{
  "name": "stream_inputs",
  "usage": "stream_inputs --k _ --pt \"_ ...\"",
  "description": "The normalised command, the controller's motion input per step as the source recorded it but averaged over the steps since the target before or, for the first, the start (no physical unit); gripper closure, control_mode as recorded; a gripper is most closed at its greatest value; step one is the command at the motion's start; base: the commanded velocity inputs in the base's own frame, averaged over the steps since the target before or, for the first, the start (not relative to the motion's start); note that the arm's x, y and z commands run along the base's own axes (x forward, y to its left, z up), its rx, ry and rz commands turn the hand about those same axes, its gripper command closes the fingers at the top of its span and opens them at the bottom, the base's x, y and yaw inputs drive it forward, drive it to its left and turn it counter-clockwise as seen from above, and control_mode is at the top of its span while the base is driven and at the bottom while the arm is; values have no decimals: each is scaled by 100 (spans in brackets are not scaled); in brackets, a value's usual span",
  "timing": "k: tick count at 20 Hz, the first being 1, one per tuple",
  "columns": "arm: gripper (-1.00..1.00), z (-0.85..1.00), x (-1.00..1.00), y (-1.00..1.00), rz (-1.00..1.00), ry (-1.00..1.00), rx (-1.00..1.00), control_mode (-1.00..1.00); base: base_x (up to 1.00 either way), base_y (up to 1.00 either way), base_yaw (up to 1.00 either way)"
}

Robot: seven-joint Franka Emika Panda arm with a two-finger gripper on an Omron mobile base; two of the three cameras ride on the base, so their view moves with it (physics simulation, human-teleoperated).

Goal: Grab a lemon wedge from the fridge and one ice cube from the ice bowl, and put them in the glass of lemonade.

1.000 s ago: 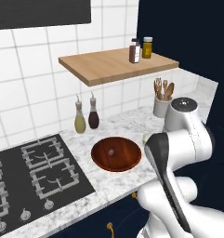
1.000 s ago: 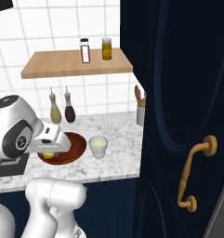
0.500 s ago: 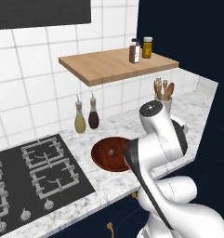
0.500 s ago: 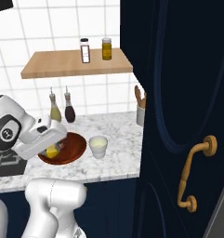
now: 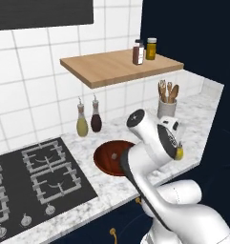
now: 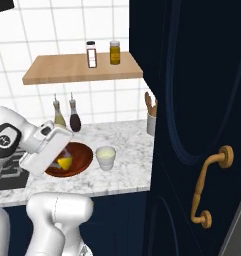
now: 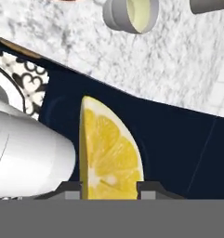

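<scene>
Walls: white square tiles point(image 5: 35, 66) with pale grout behind the counter.
Counter: white-grey marble worktop point(image 5: 197, 121), running into a corner.
Shelf: light wooden board point(image 5: 111, 69) fixed to the tiles; two spice jars point(image 5: 144, 50) stand at its right end.
Hob: black gas stove point(image 5: 35, 178) with light grey grates and knobs, set into the worktop on the left.
Bottles: two oil bottles point(image 5: 88, 119) against the tiles, under the shelf.
Utensil pot: pale holder point(image 5: 167, 106) with wooden tools.
Cabinets: navy fronts; tall door point(image 6: 192, 100) with a gold handle point(image 6: 209, 187).
Floor: patterned black-and-white tile point(image 7: 20, 76).
</scene>
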Motion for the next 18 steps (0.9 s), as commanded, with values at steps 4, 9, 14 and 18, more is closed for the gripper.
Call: stream_inputs --k 4,9,14,18 --pt "100 0 53 -16 17 27 -19 -100 0 0 0" --pt "100 0 74 5 39 38 -26 -100 0 0 0" --pt "100 -1 27 0 56 26 -21 -100 0 0 0" --pt "100 0 11 0 67 30 -23 -100 0 0 0"
